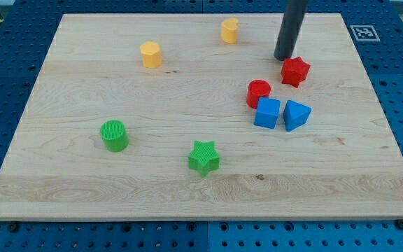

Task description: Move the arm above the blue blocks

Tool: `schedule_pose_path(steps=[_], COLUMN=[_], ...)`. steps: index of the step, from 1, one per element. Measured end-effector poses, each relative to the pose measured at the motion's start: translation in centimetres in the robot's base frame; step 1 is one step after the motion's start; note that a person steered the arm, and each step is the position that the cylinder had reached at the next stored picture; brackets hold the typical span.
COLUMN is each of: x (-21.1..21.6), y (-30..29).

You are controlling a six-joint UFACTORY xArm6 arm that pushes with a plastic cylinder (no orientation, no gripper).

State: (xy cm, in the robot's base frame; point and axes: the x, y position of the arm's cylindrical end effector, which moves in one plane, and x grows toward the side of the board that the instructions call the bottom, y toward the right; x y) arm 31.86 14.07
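Two blue blocks sit side by side right of the board's middle: a blue cube (266, 113) and a blue triangular block (296, 115). My tip (283, 58) is at the end of the dark rod, toward the view's top from them, about 80 pixels above the blue cube. It stands just left of and above a red star block (295, 71). A red cylinder (258, 92) lies between my tip and the blue cube, touching the cube's upper left corner.
A yellow hexagonal block (151, 54) and a yellow heart-shaped block sit near the view's top. A green cylinder (114, 135) and a green star (203, 157) sit lower left. The wooden board (82, 189) lies on a blue pegboard.
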Motion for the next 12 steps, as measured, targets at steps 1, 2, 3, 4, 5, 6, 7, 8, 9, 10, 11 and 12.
schedule_pose_path(steps=[1, 2, 3, 4, 5, 6, 7, 8, 9, 10, 11, 12], x=[-0.4, -0.2, -0.2, 0.1, 0.6, 2.4, 4.0, 5.1, 6.2, 8.0, 8.1, 8.1], y=[-2.9, -5.2, -5.3, -5.6, -6.6, -6.6, -6.6, -7.0, -4.1, -2.5, -2.5, -2.5])
